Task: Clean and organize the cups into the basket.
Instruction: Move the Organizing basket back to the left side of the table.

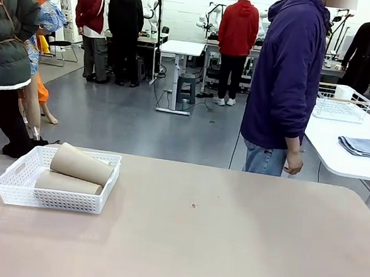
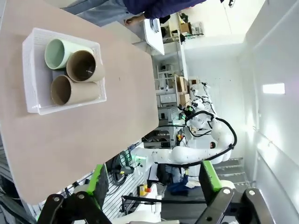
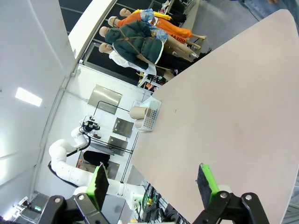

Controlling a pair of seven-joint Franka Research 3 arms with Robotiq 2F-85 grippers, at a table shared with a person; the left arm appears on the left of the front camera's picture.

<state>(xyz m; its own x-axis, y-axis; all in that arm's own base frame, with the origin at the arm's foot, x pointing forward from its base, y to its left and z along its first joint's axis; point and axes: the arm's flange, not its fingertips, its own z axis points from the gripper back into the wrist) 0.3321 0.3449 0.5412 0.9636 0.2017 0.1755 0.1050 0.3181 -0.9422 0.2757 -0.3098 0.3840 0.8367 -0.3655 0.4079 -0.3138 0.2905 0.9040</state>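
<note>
The white lattice basket (image 1: 64,200) stands at the left of the tan table. Two tan-brown cups lie on their sides in it, one (image 1: 82,164) resting on top of the other (image 1: 66,183). From above, the left wrist view looks into the basket (image 2: 30,74): a mint green cup (image 2: 58,52) and two tan cups (image 2: 84,66) (image 2: 70,89) lie side by side, mouths toward the camera. My left gripper (image 2: 154,179) hangs open, high above the table and well clear of the basket. My right gripper (image 3: 152,182) is also open and holds nothing, far from the basket (image 3: 150,120).
A person in a purple hoodie (image 1: 289,77) stands at the table's far right edge, hand hanging down. A neighbouring white table bears a wire basket (image 1: 341,103) and a folded blue cloth (image 1: 364,147). A small dark speck (image 1: 193,206) marks the table's middle.
</note>
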